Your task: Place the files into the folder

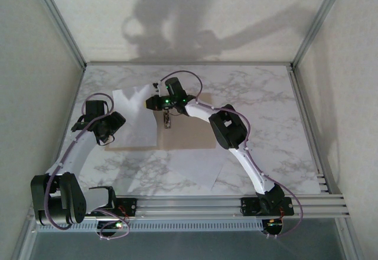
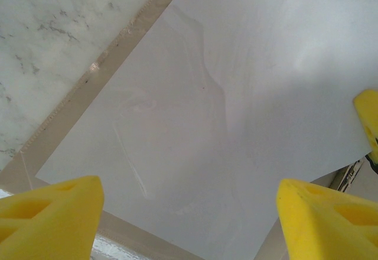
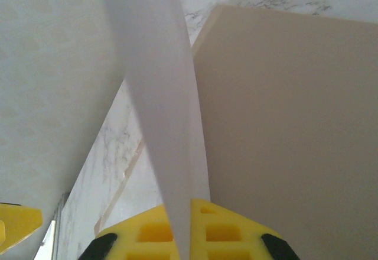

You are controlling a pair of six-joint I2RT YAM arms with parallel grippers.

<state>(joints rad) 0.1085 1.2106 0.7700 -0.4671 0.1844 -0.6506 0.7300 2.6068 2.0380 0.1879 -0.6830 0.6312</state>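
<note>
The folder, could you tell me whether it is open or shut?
Open: the folder lies spread flat, its centre clip exposed.

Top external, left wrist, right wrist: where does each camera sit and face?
Top external: above and behind, facing down on the table; left arm and right arm show.
Left wrist: on the left tool, facing down on a sheet on the folder; open yellow fingers show.
Right wrist: on the right tool, facing along shut fingers pinching a sheet.
Both wrist views share the folder.
</note>
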